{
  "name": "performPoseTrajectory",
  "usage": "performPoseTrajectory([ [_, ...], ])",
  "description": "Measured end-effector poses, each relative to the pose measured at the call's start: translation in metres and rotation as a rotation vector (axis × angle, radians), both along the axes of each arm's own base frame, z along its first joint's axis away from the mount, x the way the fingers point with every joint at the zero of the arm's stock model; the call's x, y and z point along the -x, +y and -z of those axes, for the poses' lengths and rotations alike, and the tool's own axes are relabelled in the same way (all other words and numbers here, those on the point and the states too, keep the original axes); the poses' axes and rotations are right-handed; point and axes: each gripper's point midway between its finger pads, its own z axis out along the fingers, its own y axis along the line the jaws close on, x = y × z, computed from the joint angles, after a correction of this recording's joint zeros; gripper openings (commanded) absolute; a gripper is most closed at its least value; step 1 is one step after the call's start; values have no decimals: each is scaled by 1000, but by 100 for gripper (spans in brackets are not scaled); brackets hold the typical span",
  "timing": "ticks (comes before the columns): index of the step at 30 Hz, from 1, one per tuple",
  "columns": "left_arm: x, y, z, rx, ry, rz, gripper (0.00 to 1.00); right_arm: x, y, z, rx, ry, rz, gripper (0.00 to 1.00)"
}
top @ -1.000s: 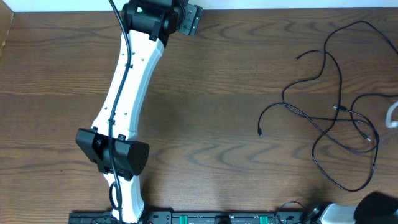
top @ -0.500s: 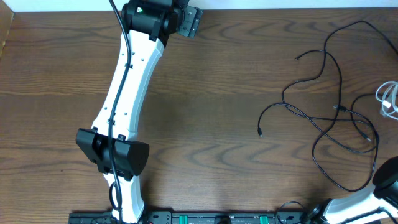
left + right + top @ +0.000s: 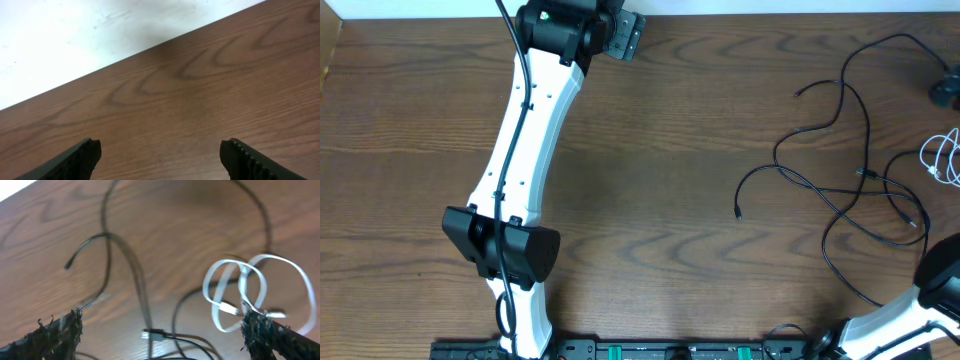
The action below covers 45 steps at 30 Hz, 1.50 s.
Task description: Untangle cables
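Observation:
Long black cables (image 3: pixel 845 165) lie looped and crossed over each other on the right of the wooden table (image 3: pixel 700 150). A short white cable (image 3: pixel 945 155) lies coiled at the right edge. In the right wrist view my right gripper (image 3: pixel 165 332) stands open above them. The white cable's loops (image 3: pixel 255 287) lie well below the right fingertip (image 3: pixel 265 332). A black plug (image 3: pixel 156 335) sits between the fingers, gripped by neither. My left gripper (image 3: pixel 632 35) is at the far edge, well away from the cables, open (image 3: pixel 160 155) over bare wood.
The left arm (image 3: pixel 525 150) stretches from the front rail to the table's far edge. The right arm's elbow (image 3: pixel 942 280) shows at the bottom right corner. A dark shape (image 3: pixel 946 93) sits at the right edge above the white cable. White floor (image 3: pixel 75 35) lies beyond the far edge.
The white cable has gone from a short piece at the right edge to a loose coil slightly higher up. The right arm's elbow has risen into view. The left arm has not moved.

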Motion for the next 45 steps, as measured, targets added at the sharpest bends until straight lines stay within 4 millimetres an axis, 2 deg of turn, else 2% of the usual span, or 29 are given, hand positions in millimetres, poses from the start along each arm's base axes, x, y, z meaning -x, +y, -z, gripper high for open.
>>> performPoseTrajectory([
  [5,0,0,0,0,0,0,81,-28,71,2,48,19,-174,99],
  [12,0,0,0,0,0,0,81,-53,224,1,200,20,-498,99],
  [13,0,0,0,0,0,0,81,-51,258,0,222,12,-567,99],
  [15,0,0,0,0,0,0,81,-46,289,-2,243,4,-631,99],
  [16,0,0,0,0,0,0,81,-42,311,-5,258,-6,-675,99],
  [17,0,0,0,0,0,0,81,-38,323,-6,264,-12,-699,99],
  [18,0,1,0,0,0,-1,81,-32,344,-9,281,-22,-740,99],
  [20,-1,4,0,6,1,-9,81,-27,360,-10,303,-29,-772,99],
  [23,-5,18,0,35,6,-62,81,-26,367,-13,371,-36,-738,99],
  [25,-9,35,0,65,9,-120,81,-28,363,-16,393,-40,-700,99],
  [27,-13,60,0,93,10,-197,81,-32,350,-25,423,-61,-628,99],
  [29,-17,84,0,137,16,-248,81,-35,340,-48,440,-124,-569,99],
  [30,-18,98,-1,168,18,-272,81,-32,334,-72,446,-184,-533,99],
  [31,-17,113,-5,189,12,-299,81,-24,325,-106,447,-264,-494,99],
  [32,-15,124,-11,203,2,-316,81,-15,319,-130,447,-318,-470,99],
  [34,-7,137,-26,218,-22,-337,81,4,307,-165,444,-391,-434,99],
  [36,10,148,-49,231,-50,-356,81,24,294,-187,445,-429,-393,99],
  [37,21,153,-61,234,-66,-364,81,41,280,-199,454,-435,-347,99],
  [38,32,158,-77,237,-93,-371,81,47,275,-202,458,-434,-331,99],
  [41,58,166,-104,242,-140,-386,81,63,264,-202,470,-404,-302,99],
  [43,63,166,-110,243,-151,-386,81,65,262,-200,474,-388,-298,99],
  [45,66,166,-108,242,-139,-388,81,68,260,-194,475,-359,-297,99],
])
